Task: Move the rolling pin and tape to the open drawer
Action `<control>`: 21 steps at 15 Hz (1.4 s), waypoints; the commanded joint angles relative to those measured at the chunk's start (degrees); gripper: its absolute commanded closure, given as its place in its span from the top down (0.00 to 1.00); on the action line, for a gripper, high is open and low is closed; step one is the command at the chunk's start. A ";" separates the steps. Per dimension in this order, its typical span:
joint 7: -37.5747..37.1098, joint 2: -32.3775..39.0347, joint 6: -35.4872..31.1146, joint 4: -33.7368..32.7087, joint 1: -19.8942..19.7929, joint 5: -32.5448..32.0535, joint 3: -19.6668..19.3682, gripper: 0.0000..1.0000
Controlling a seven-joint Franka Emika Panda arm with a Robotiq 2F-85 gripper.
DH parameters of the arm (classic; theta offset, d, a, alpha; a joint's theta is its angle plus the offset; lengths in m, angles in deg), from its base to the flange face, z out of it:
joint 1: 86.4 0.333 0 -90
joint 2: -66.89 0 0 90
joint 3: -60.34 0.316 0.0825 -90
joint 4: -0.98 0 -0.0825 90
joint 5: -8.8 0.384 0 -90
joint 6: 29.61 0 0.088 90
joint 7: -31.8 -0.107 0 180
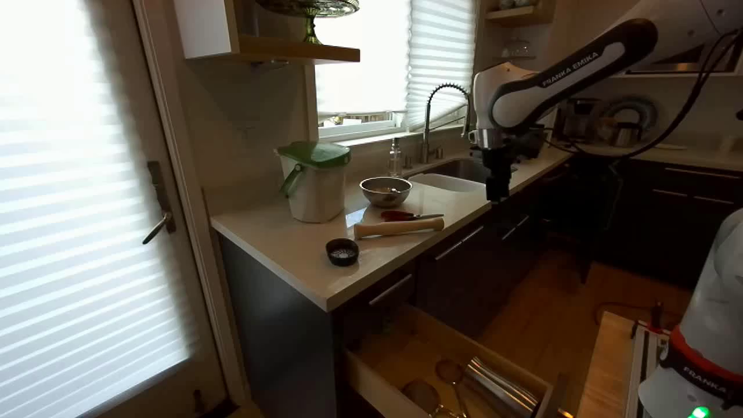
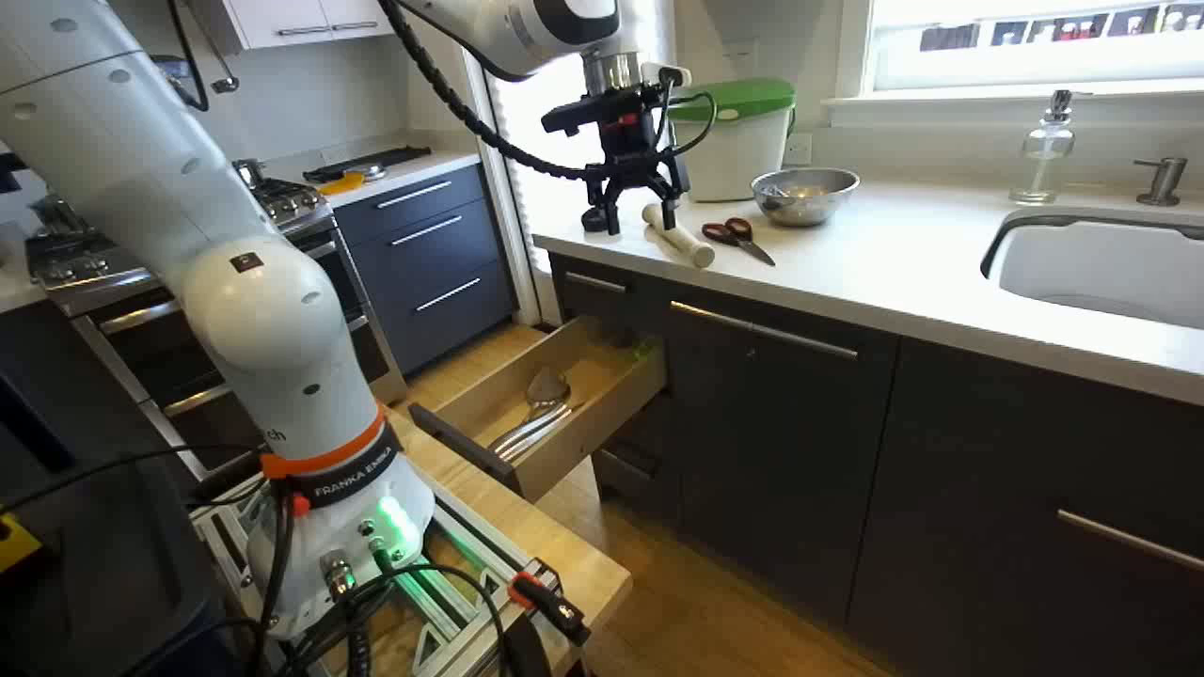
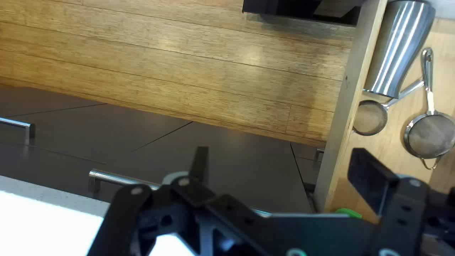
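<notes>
The rolling pin, a pale wooden cylinder, lies on the counter near its front edge in both exterior views (image 1: 400, 227) (image 2: 691, 246). The tape, a small black ring with a paler centre, sits near the counter's end corner (image 1: 342, 253); it also shows behind the gripper (image 2: 593, 220). The open drawer (image 2: 616, 395) is pulled out below the counter; its side wall crosses the wrist view (image 3: 350, 85). My gripper (image 2: 641, 228) is open and empty, its fingers wide apart in the wrist view (image 3: 280, 151). It hangs in the air by the counter's front edge. The wrist view shows neither pin nor tape.
Red-handled scissors (image 2: 738, 240) and a metal bowl (image 2: 805, 196) lie behind the pin. A green-lidded bin (image 1: 316, 180) stands at the back. The drawer holds strainers (image 3: 430, 135), a metal cup (image 3: 401, 46) and something green (image 3: 348, 212). A sink (image 2: 1101, 263) is farther along.
</notes>
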 commanded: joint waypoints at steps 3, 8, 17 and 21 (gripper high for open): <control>-0.05 0.00 0.11 -0.07 0.30 -0.04 -0.26 1.00; -0.05 0.00 0.11 -0.07 0.30 -0.04 -0.26 1.00; 3.64 0.57 -0.46 -1.24 4.30 1.63 2.62 1.00; 5.85 2.14 -2.83 -3.46 6.98 1.05 4.66 1.00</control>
